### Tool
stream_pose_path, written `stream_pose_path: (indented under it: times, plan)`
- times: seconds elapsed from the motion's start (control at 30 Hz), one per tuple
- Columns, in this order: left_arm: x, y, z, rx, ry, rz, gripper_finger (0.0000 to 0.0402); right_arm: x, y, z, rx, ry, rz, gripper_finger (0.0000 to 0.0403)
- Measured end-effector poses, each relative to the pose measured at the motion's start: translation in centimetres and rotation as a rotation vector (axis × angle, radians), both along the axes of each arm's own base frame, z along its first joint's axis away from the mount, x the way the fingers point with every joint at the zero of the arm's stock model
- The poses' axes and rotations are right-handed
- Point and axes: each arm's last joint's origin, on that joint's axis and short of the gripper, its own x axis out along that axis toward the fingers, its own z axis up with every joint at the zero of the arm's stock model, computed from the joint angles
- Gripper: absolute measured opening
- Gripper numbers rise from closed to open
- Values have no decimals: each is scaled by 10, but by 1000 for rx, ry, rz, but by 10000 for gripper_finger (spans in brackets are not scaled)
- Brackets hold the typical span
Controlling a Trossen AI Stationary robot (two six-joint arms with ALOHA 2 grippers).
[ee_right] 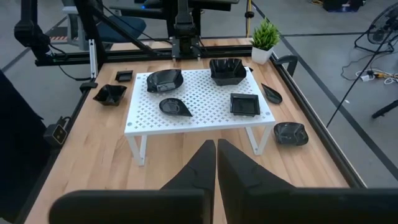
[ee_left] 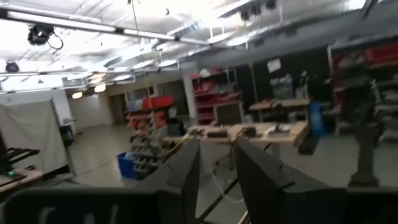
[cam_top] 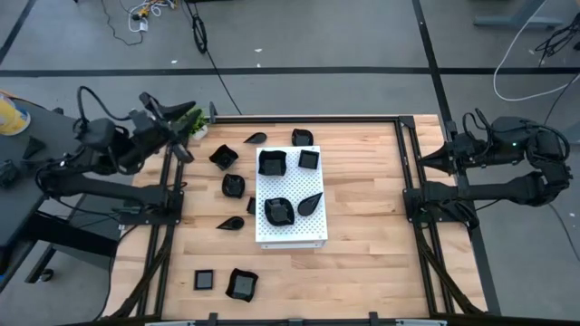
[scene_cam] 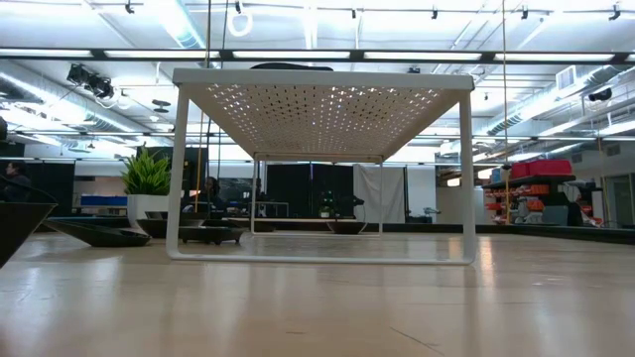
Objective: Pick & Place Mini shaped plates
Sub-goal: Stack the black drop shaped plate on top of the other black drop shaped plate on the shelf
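Between picks: I see left tool (cam_top: 188,115) parted, empty, right tool (cam_top: 426,160) clenched; next plate (cam_top: 223,157) needs reaching.

Bright ceiling strip lights (scene_cam: 298,55), glare; left wrist view motion-blurred.

Four glossy black mini shaped plates (cam_top: 272,163) are set upright on the white perforated board (cam_top: 290,231). Others are scattered on the surface (cam_top: 362,272) beside it, and two near its front edge.

Blurred and cropped views
Left wrist view blurred; in the low view, a black plate (scene_cam: 20,223) is cropped at nine o'clock.
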Motion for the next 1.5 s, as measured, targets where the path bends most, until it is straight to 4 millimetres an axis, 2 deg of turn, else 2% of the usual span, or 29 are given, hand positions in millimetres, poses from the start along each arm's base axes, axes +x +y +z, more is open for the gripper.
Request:
stream_pose_path:
  times: [0.43, 0.87, 1.2, 1.5]
  plan:
    - [14, 6, 23, 6, 190, 65, 153, 0, 0, 0, 0, 0, 0, 22]
    - [19, 22, 42, 23, 263, -64, 156, 0, 0, 0, 0, 0, 0, 22]
    - [34, 43, 44, 9, 317, -113, 156, 0, 0, 0, 0, 0, 0, 22]
    - [42, 74, 35, -29, 365, -75, 156, 0, 0, 0, 0, 0, 0, 22]
